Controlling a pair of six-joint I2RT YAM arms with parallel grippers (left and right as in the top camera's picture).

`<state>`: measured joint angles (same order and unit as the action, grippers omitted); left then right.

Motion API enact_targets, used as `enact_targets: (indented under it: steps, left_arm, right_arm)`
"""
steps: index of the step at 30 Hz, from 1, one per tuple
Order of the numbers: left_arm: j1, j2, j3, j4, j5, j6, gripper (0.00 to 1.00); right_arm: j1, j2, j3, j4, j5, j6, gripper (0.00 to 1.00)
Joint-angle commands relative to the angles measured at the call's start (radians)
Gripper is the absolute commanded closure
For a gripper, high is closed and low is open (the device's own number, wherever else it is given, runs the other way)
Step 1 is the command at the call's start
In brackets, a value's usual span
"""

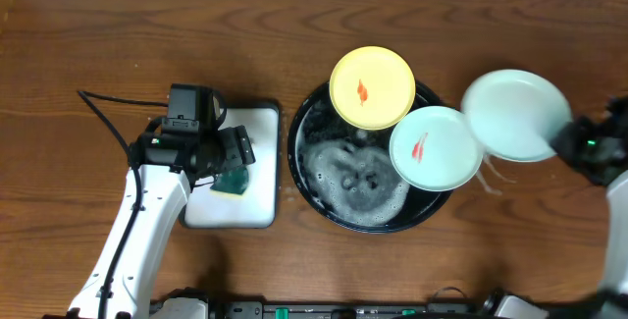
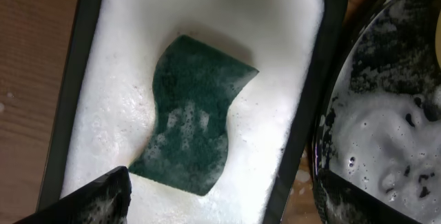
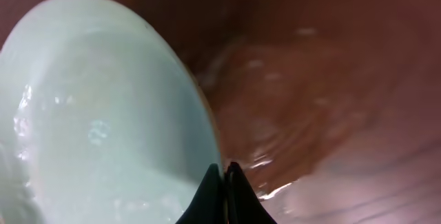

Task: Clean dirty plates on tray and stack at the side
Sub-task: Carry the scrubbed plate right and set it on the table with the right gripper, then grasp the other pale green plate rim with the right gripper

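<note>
Plates number three, and none lies left of the black tray. At left centre of the overhead view the left end effector [image 1: 234, 158] hangs over the white tray [image 1: 257, 123], fingers spread wide and holding nothing. The sponge [image 2: 196, 114] lies in suds directly ahead of them, its long axis running from upper right to lower left of the wrist frame.

Next comes the black tray [image 1: 299, 132], with foam pooled across its floor. The yellow plate [image 1: 371, 87], red-smeared, rests on its upper rim, and the smeared mint plate [image 1: 435, 148] overlaps its right rim.

Farther right, off the tray and over the tabletop [image 1: 98, 25], the plain mint plate [image 1: 515, 115] is pinched at its lower right edge by the right end effector [image 3: 224, 177], whose fingers are closed nearly together on the rim. It is wet and shows no smear, so it looks washed. It does not yet touch the tabletop.

The stacking spot lies under this plate, on the right arm's side. Of the dirty pair, the smeared mint plate is just left of the right end effector and well right of the left one, so the right arm is nearer.
</note>
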<state>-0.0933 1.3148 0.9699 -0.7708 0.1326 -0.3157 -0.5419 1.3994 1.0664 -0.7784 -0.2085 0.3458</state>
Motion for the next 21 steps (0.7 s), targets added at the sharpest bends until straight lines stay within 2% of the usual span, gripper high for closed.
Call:
enact_targets:
  steps: [1, 9, 10, 11, 12, 15, 17, 21]
  left_arm:
    - [0.005, -0.002, 0.008, -0.003, 0.006, 0.005, 0.15]
    - [0.005, -0.002, 0.008, -0.003, 0.006, 0.005, 0.15]
    - [0.005, -0.002, 0.008, -0.003, 0.006, 0.005, 0.15]
    - [0.005, -0.002, 0.008, -0.003, 0.006, 0.005, 0.15]
    - [0.005, -0.002, 0.008, -0.003, 0.006, 0.005, 0.15]
    - [0.005, -0.002, 0.008, -0.003, 0.006, 0.005, 0.15]
    - [0.005, -0.002, 0.008, -0.003, 0.006, 0.005, 0.15]
    - [0.005, -0.002, 0.008, -0.003, 0.006, 0.005, 0.15]
  right_arm:
    - [-0.097, 0.096, 0.011, 0.027, -0.034, 0.024, 0.99]
    - [-0.168, 0.282, 0.011, 0.055, -0.027, 0.023, 0.99]
    - [-0.168, 0.294, 0.011, 0.052, -0.027, 0.019, 0.95]
    - [-0.168, 0.298, 0.011, 0.052, -0.029, 0.020, 0.87]
    - [-0.168, 0.295, 0.012, 0.053, -0.039, 0.019, 0.74]
    - [-0.164, 0.246, 0.013, 0.065, -0.144, -0.044, 0.58]
    - [-0.147, 0.192, 0.013, 0.069, -0.218, -0.103, 0.54]
    - [-0.063, 0.060, 0.013, 0.046, -0.347, -0.232, 0.53]
